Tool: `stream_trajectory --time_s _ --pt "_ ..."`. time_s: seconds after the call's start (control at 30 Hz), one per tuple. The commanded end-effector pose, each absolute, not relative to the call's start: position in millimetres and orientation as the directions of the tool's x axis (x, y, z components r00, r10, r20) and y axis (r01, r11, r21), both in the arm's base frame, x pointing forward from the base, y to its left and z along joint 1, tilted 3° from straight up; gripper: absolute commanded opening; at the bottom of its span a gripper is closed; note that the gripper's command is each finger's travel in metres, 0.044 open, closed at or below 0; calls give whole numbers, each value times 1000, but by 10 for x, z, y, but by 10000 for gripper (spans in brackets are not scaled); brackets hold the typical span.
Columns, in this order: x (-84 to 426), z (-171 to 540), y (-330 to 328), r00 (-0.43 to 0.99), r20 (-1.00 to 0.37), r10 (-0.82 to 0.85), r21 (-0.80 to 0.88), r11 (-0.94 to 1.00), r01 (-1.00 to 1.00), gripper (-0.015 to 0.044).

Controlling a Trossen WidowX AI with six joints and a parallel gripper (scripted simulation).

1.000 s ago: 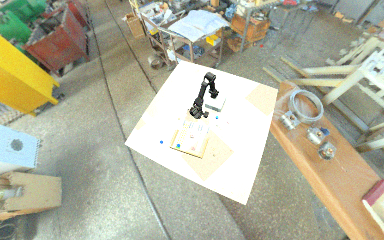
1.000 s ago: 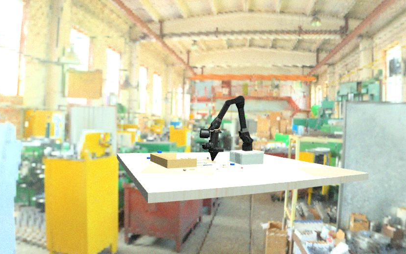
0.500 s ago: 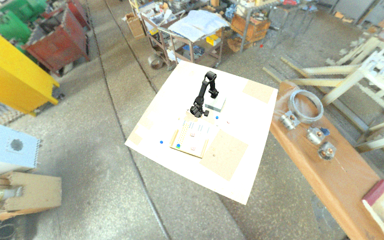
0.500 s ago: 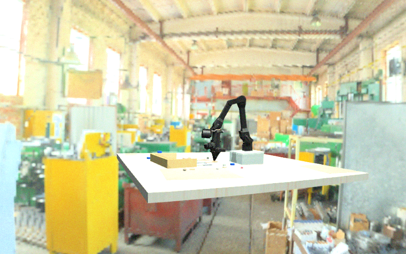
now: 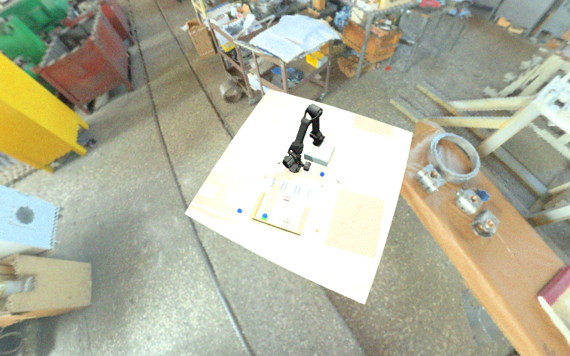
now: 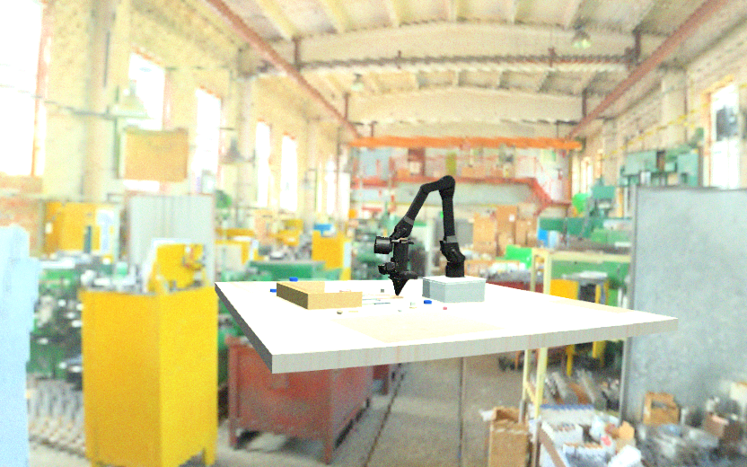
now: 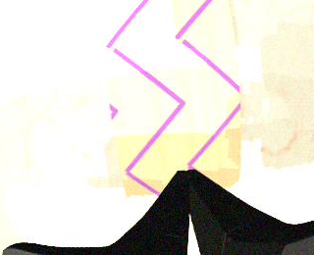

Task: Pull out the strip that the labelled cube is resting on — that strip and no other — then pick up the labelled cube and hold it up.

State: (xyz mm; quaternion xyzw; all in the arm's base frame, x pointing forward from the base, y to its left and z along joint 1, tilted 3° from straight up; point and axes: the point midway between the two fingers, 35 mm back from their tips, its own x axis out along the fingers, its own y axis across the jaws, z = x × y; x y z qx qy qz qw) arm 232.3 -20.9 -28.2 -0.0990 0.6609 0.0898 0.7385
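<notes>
A broad white table [image 5: 358,276] [image 6: 510,330] stands in a workshop, a black robot arm [image 5: 300,133] [image 6: 448,220] bending over it from a pale grey box [image 5: 319,158] [image 6: 458,290]. Near the arm's reach sits a shallow wooden tray [image 5: 258,206] [image 6: 336,299], with raised walls on its outer sides and, apparently, an open side towards the arm. Flat strips lie in it: one with yellow dots [image 5: 272,196], others pale with short blue bars near the arm.

Close up from the wrist, a pale strip with magenta zigzags [image 7: 156,118] runs beneath the fingertips. I take it to be the strip being drawn out, though its far end is out of sight.

The gripper [image 5: 295,166] [image 6: 398,295] [image 7: 185,178] points down, fingers closed together, with no thing visible between them; the tips seem to press on the strip. It looks thin, light and fairly stiff, perhaps slippery, so it probably wants steady pressure near its end and a level drag.

Two small pinkish cubes [image 5: 286,198] [image 5: 286,220] sit inside the tray. Their labels are too small to read, so I cannot tell which is wanted. Each looks light and rigid, best gripped by opposite sides. Smaller still, blue discs [image 5: 322,174] [image 5: 239,210] lie outside the tray.
</notes>
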Motion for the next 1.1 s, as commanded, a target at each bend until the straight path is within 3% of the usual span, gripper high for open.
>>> stream_trajectory --time_s 0.0,1.07 --pt "2152 -361 -228 67 -998 0 -17 964 -264 0" --pt "1899 -380 -307 64 -998 0 -17 964 -264 0"
